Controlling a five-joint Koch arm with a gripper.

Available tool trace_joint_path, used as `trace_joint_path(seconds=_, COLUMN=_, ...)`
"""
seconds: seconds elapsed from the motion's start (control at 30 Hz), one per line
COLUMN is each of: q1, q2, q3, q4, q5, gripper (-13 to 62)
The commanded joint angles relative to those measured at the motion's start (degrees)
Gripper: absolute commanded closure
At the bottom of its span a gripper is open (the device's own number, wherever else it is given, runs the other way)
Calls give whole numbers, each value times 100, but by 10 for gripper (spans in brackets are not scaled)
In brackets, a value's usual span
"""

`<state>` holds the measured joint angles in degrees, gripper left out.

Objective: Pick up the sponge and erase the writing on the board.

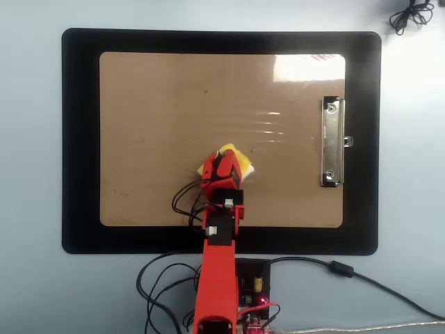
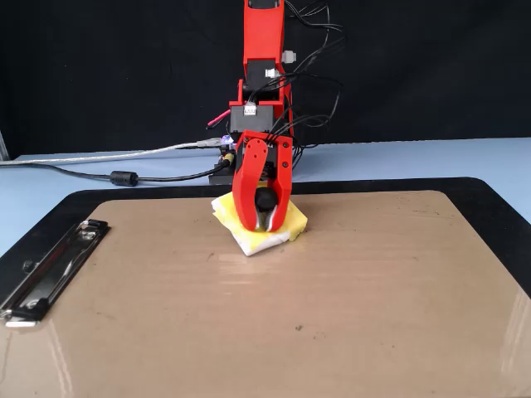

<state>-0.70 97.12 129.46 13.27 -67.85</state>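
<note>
Yellow sponge (image 2: pixel 259 230) pressed to the board (image 1: pixel 153 104), wiping step.
Jaws clamp it near 6 o'clock; no writing visible, so next comes a sweep toward 12.

Black mat (image 1: pixel 80 139) (under the brown board), cables (image 2: pixel 99 176), pale-blue table (image 1: pixel 410 139)

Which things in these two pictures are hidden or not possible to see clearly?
- Sponge: its middle is covered by the gripper in the fixed view and by the arm in the overhead view.
- Writing: none can be made out on the board in either view; glare whitens one corner.
- Arm base: cut off by the lower edge, overhead view.
</note>
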Motion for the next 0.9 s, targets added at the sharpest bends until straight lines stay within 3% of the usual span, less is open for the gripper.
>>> trace_joint_path(seconds=0.0, q1=237, q2=-756, q3=-545, q4=-615, q5=62, gripper=576)
trace_joint_path(seconds=0.13, q1=765, q2=-1195, q3=-940, q4=-765, q5=167, gripper=575)
trace_joint_path(seconds=0.3, q1=1327, q2=562, q3=211, q4=-396, q5=185, gripper=576)
trace_joint_path(seconds=0.4, q1=1723, q2=1055, q3=413, q4=70, q5=237, gripper=576)
trace_joint_path(seconds=0.5, q1=1863, q2=809, q3=316, q4=70, q5=343, gripper=575)
trace_joint_path(seconds=0.7, q1=1811, q2=-1538, q3=-1389, q4=-606, q5=334, gripper=575)
trace_joint_path(seconds=0.8, q1=1749, q2=-1424, q3=-1310, q4=-563, q5=290, gripper=575)
trace_joint_path(seconds=0.87, q1=1731, q2=-439, q3=-466, q4=-501, q5=272, gripper=575)
